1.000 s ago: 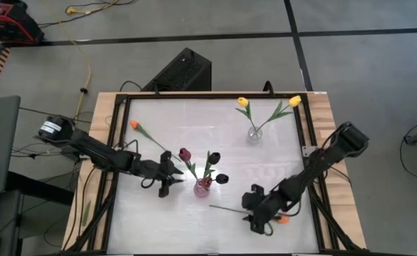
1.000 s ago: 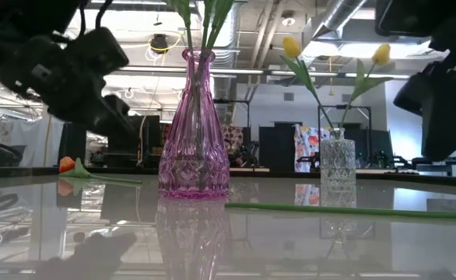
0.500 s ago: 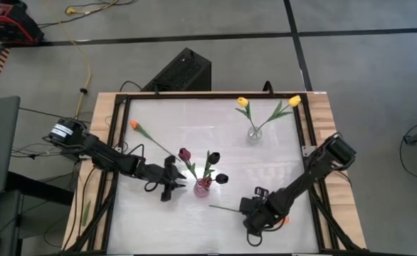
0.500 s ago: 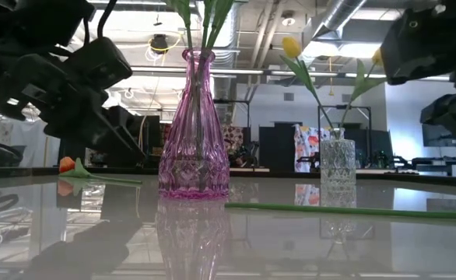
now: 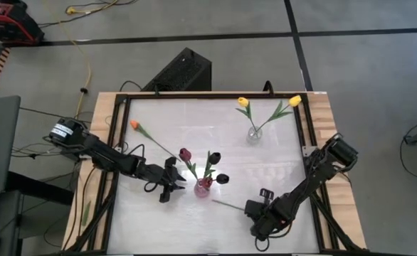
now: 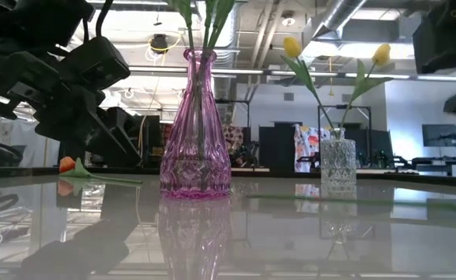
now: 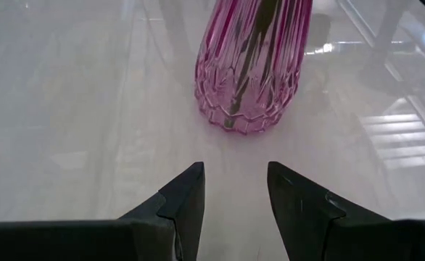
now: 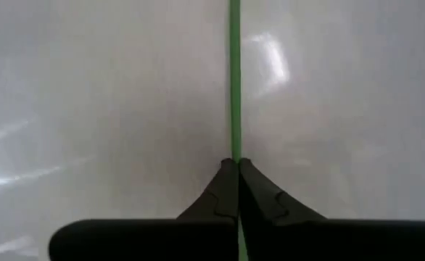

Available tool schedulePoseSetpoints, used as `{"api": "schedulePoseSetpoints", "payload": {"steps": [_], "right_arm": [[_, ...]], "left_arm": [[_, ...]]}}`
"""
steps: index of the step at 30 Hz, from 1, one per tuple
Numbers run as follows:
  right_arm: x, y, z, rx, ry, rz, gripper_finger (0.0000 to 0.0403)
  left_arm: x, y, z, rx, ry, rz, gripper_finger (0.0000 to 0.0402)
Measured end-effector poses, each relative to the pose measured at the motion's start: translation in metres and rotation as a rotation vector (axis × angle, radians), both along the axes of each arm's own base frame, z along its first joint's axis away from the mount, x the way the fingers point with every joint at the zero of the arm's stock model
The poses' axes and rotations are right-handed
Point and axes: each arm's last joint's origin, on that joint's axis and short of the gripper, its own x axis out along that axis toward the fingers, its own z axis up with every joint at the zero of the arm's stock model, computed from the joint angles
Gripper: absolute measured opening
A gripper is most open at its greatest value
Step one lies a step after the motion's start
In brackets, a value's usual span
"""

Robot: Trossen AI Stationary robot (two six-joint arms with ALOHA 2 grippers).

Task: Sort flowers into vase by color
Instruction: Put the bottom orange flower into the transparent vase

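A pink vase (image 5: 202, 187) holds two dark red and two near-black flowers (image 5: 214, 157). At the far right stands a clear vase (image 5: 254, 135) with two yellow flowers (image 5: 243, 102). An orange flower (image 5: 134, 124) lies flat on the table at the far left. My left gripper (image 7: 234, 174) is open, just left of the pink vase (image 7: 252, 65), and touches nothing. Near the front edge my right gripper (image 5: 251, 211) is shut on a green stem (image 8: 234, 72). The head of that flower is hidden under the arm. My right gripper pinches the thin green stem (image 8: 235, 154) between its two fingertips. It comes slanting down from the table's near right. The stem runs on from the fingertips toward the pink vase, its free end (image 5: 217, 203) low over the table.
A black frame (image 5: 194, 95) runs round the white table top. Cables lie beside the left arm (image 5: 94, 151) at the table's left edge. The low view shows the left arm (image 6: 64, 78) left of the pink vase (image 6: 194, 124).
My right gripper has come down onto the lying stem and shut on it. The stem's free end has shifted a little toward the pink vase. My left gripper has edged slightly nearer the pink vase and has stayed open.
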Motion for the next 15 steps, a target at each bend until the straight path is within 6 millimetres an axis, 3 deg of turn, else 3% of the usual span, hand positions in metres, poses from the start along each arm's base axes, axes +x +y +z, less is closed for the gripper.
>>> {"api": "schedulePoseSetpoints", "payload": {"steps": [6, 9, 15], "right_arm": [[0.013, -0.026, 0.041, -0.265, -0.245, 0.144, 0.0014], [0.014, -0.038, 0.05, -0.455, -0.258, 0.253, 0.0014], [0.017, -0.062, 0.067, -0.645, -0.16, 0.458, 0.0014]], "left_arm": [[0.0, 0.0, 0.0, -0.011, 0.0, 0.007, 0.0139], [0.0, 0.0, 0.0, -0.034, 0.003, 0.018, 0.0139], [0.0, -0.001, 0.0, -0.093, 0.023, 0.019, 0.0139]]}}
